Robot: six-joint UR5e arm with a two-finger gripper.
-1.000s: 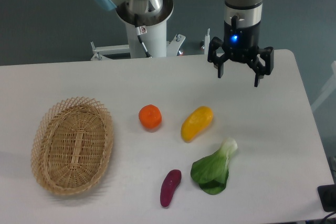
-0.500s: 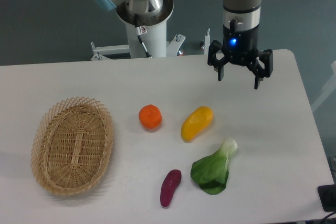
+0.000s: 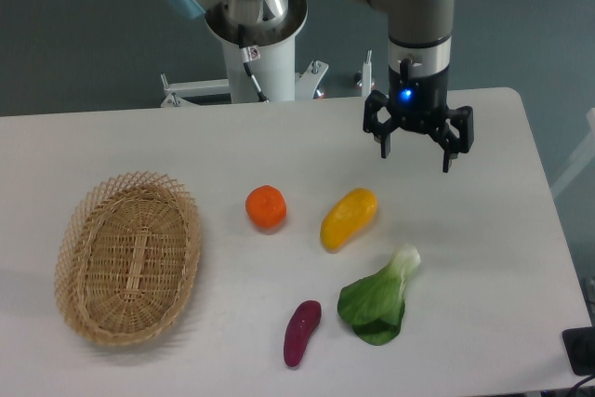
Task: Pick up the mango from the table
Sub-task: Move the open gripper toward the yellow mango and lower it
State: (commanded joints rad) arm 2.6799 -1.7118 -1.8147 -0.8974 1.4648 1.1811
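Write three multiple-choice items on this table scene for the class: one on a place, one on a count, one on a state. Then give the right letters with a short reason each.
1. Where does the mango lie?
A. inside the wicker basket
B. between the orange and the gripper, on the table
C. on top of the leafy green

2. How many pieces of produce lie on the table?
A. two
B. four
C. six

3. How do the jaws stand?
A. open and empty
B. shut on the mango
C. shut on the orange

Answers: 1 B, the mango lies right of the orange, below and left of the gripper. 2 B, orange, mango, leafy green and purple vegetable. 3 A, the jaws are spread with nothing between them.
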